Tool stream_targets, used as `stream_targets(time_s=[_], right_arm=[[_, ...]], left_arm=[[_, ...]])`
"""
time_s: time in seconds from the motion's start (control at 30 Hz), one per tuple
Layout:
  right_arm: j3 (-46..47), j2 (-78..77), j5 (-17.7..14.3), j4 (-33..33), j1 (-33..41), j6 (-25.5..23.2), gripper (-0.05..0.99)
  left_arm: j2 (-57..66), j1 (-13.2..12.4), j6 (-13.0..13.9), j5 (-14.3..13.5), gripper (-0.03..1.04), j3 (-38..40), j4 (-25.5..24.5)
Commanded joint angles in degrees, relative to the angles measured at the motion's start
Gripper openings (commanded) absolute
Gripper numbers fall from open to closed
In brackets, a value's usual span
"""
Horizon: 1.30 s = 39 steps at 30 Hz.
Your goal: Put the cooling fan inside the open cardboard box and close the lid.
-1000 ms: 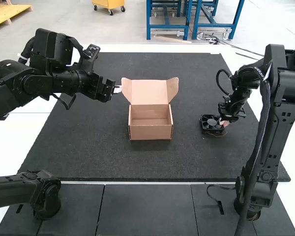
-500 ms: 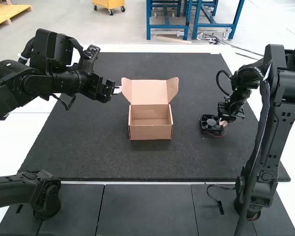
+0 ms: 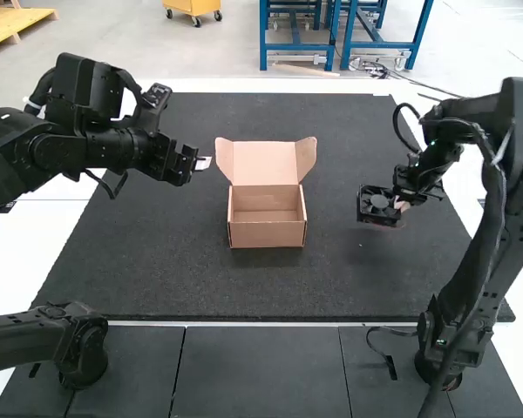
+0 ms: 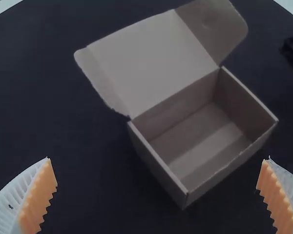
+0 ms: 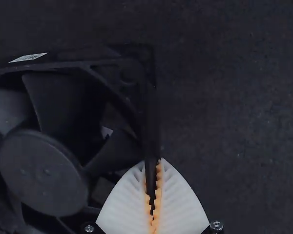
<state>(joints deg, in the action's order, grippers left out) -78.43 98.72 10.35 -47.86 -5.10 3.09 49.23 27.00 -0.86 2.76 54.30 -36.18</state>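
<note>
Lifted off the table [image 3: 157, 261] since earlier, the cooling fan [image 3: 376, 205] hangs at 3 o'clock of the cardboard box [image 3: 267, 216], right tool [image 5: 152, 195] clenched on its frame edge. Left tool [image 3: 196, 162] released, at 10 o'clock. Likely light, rigid plastic; grip frame, not blades.

The high view was bright and evenly lit from overhead, and the inside of the cardboard box [image 3: 267, 228] lay in mild shade on the black mat [image 3: 157, 252]. In the left wrist view the fingers [image 4: 36, 195] of the left gripper [image 4: 156, 163] were clear. The right wrist view was dim: the cooling fan [image 5: 63, 146] nearly merged with the mat, and the right gripper [image 5: 153, 168] stood out pale.
</note>
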Motion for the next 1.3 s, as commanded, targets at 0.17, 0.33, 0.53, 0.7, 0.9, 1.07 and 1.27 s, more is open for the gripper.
stream_targets(time_s=[0.17,0.33,0.53,0.7,0.9,1.07,1.27], right_arm=[[3.46,-12.58,1.52,-4.09,1.32,-4.15,-0.02],[7.24,-20.41,1.60,-4.18,2.55,-7.58,-0.02],[9.35,-28.32,2.31,-3.47,7.65,-9.51,-0.02],[7.77,-30.60,1.96,-3.82,14.95,-12.15,-0.02],[6.28,-30.87,3.63,-3.91,21.45,-16.80,-0.02],[4.08,-31.30,2.48,-1.71,26.37,-18.91,-0.02],[5.31,-30.25,4.06,0.22,29.89,-23.04,-0.02]], left_arm=[[-4.23,-0.11,0.69,-0.57,0.97,-2.27,-1.70],[-6.25,-0.11,0.69,-0.57,0.97,-3.15,-3.02],[-8.10,-0.02,0.69,-0.57,0.97,-3.94,-3.98],[-8.80,-0.11,0.69,-0.57,0.97,-4.56,-4.07],[-8.80,-0.20,0.69,-0.57,0.97,-4.65,-3.98],[-8.80,-0.20,0.69,-0.57,0.97,-5.35,-3.81],[-8.80,-0.37,0.60,-0.57,0.97,-6.23,-3.63]])
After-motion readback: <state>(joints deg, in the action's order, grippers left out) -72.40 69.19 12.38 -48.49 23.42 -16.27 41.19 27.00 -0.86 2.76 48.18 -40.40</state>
